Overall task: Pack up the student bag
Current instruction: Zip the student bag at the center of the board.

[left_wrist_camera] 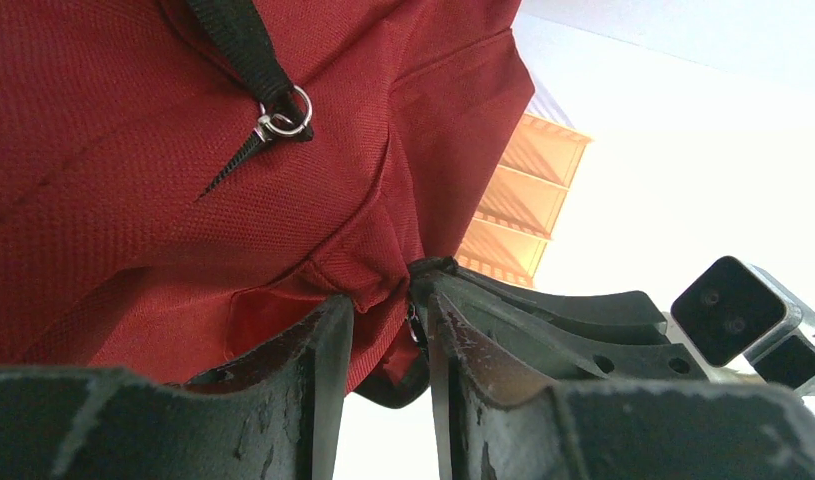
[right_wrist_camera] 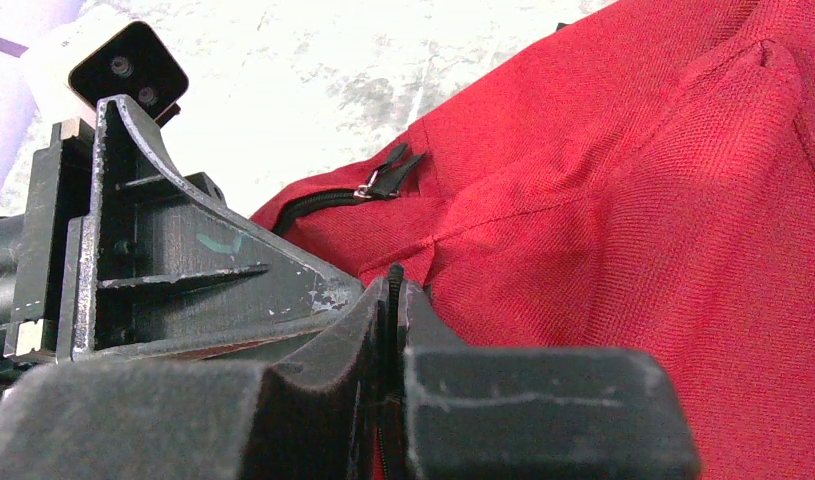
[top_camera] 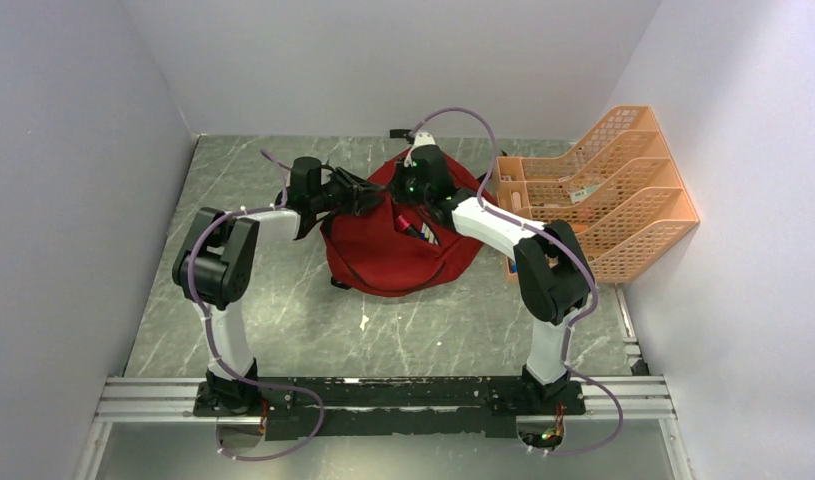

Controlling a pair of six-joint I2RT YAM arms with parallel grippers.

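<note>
From above, the student bag (top_camera: 383,265) lies on the table (top_camera: 283,330) between the two arms, left of the orange file organizer (top_camera: 623,200). Its mouth gapes toward the far side, and a few colourful items (top_camera: 415,226) show inside (too small to name). The left gripper (top_camera: 361,196) is at the left lip of the opening and the right gripper (top_camera: 415,192) at the right lip, close together.

In the left wrist view, the left gripper's fingers (left_wrist_camera: 323,340) are closing around a fold of red fabric at the bag's edge. The jaws are part-closed, with cloth bunched between them. A black zipper pull (left_wrist_camera: 283,118) on its metal ring hangs free above the fingers.

In the right wrist view, the right gripper is clamped almost fully closed on a thin black ribbed strip at the bag's rim, most likely the zipper edge. A second zipper pull (right_wrist_camera: 388,175) lies further off along an open stretch of zip, and nothing holds it.

Judged from this, some things are already loaded and only the right gripper holds the mouth. Any more loading and all of the zipping appear left to do, and the organizer still holds some small items.
</note>
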